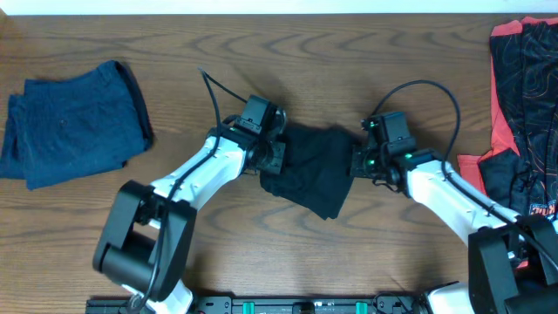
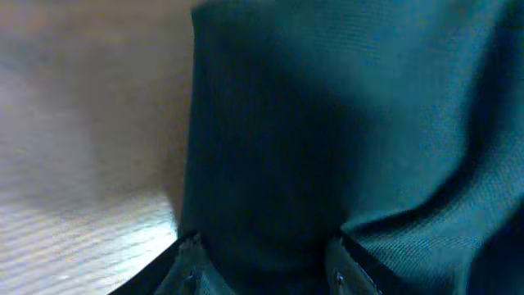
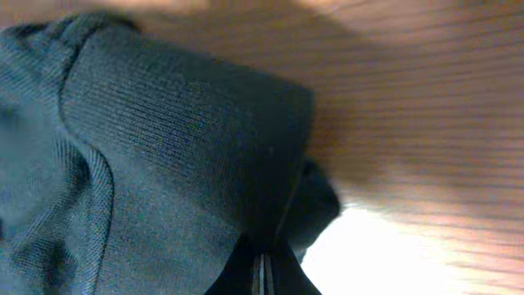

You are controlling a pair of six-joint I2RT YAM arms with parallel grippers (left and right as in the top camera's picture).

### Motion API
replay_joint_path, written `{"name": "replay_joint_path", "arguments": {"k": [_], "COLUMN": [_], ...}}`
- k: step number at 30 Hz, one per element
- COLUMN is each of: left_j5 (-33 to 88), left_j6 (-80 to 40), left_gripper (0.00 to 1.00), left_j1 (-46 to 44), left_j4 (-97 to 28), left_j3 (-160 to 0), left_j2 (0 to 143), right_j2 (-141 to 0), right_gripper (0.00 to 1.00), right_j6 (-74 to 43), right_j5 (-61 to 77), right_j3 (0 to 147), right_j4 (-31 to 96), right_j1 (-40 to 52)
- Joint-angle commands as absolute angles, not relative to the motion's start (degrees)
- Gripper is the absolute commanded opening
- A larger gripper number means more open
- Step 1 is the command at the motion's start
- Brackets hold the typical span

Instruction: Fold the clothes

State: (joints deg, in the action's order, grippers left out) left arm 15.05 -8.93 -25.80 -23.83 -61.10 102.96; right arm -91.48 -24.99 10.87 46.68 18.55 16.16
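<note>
Overhead: black trousers [image 1: 314,170], clumped, long axis upper-left to lower-right.

Black trousers [image 1: 314,170] hide jaws — red-and-black garment [image 1: 523,105] (right) cropped.

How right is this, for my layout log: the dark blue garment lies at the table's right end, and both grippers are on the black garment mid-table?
Wrong end: the overhead view shows the dark blue garment at the table's left end. The left gripper and right gripper are indeed on the black garment mid-table.
</note>
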Motion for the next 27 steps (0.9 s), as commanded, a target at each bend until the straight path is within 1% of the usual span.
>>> {"name": "replay_joint_path", "arguments": {"k": [1,7,15,16,18,20,21,23,24,26,27], "left_j5": [14.0,12.4,12.4,12.4,12.4,12.4,12.4,12.4,12.4,12.4,12.4], "left_j6": [-7.9,-8.0,-8.0,-7.9,-8.0,-9.7,-11.2,-13.5,-14.5,-15.7,-16.3], "left_gripper": [0.49,0.49,0.47,0.43,0.41,0.4,0.4,0.4,0.4,0.4,0.41], "left_j1": [-25.8,-25.8,-25.8,-25.8,-25.8,-25.8,-25.8,-25.8,-25.8,-25.8,-25.8], "left_j4": [-24.9,-25.0,-26.3,-26.9,-28.6,-30.9,-32.0,-33.9,-34.9,-36.2,-36.8], "left_j3": [-60.0,-60.0,-60.0,-60.0,-60.0,-60.0,-60.0,-60.0,-60.0,-60.0,-60.0], "left_j2": [107.4,110.5,109.3,108.9,108.2,107.4,107.0,106.1,105.4,103.7,102.7], "right_j2": [-91.6,-91.6,-91.6,-91.6,-91.6,-91.6,-91.6,-91.6,-91.6,-91.6,-91.6], "right_gripper": [0.01,0.01,0.01,0.02,0.02,0.02,0.04,0.17,0.18,0.24,0.25], "right_j6": [-23.0,-20.5,-18.0,-16.8,-15.6,-14.4,-14.2,-14.2,-14.2,-14.2,-14.2], "right_j5": [6.9,6.0,6.6,7.0,6.9,6.9,6.9,7.0,7.4,8.0,7.9], "right_j3": [46.4,46.4,46.4,46.4,46.4,46.4,46.4,46.4,46.4,46.5,46.5], "right_j4": [18.9,20.7,29.2,30.3,32.3,32.8,32.3,30.5,29.3,26.3,24.2], "right_j1": [12.9,10.1,10.2,10.2,10.2,10.2,10.2,10.2,10.2,10.1,10.1]}}
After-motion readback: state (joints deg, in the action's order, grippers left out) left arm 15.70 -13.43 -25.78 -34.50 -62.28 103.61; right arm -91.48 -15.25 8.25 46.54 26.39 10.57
